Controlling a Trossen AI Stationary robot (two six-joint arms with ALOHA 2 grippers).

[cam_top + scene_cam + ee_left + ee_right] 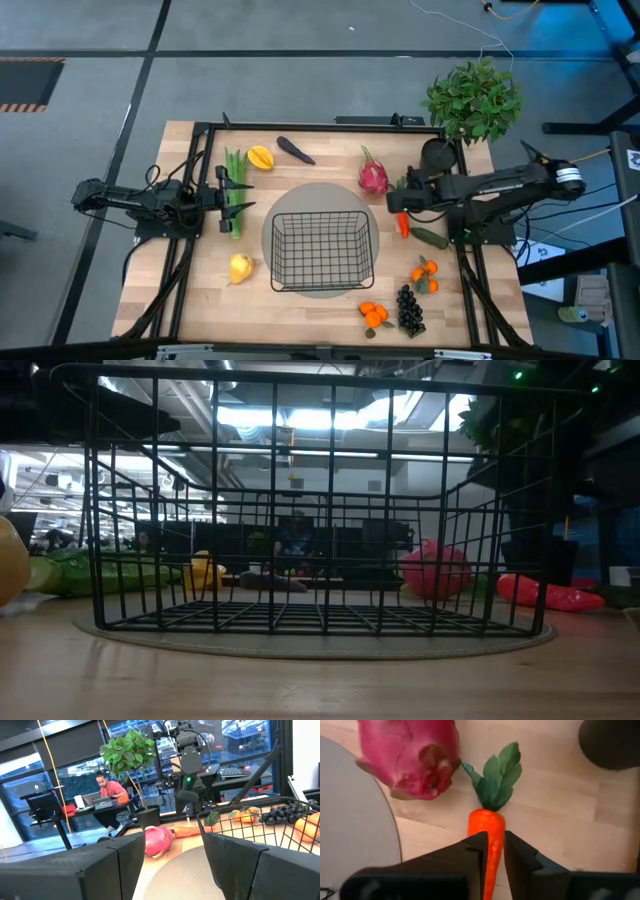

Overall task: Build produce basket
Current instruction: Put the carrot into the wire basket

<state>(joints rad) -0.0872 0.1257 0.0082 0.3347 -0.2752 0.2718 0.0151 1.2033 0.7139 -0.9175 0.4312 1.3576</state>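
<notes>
High view, reading left to right: the left gripper (236, 193) rests over the green stalks (233, 185) at the table's left side, fingers spread wide and grasping nothing. The basket (322, 252) stands empty on a round grey mat (322, 192) at centre. The dragon fruit (373, 176) lies just beyond it. The right gripper (397, 203) is poised above the carrot (489, 837), which lies on the table (200, 290).

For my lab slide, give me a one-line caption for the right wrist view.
Right pincer poised above the orange carrot, leaf end toward the pink dragon fruit.
</notes>
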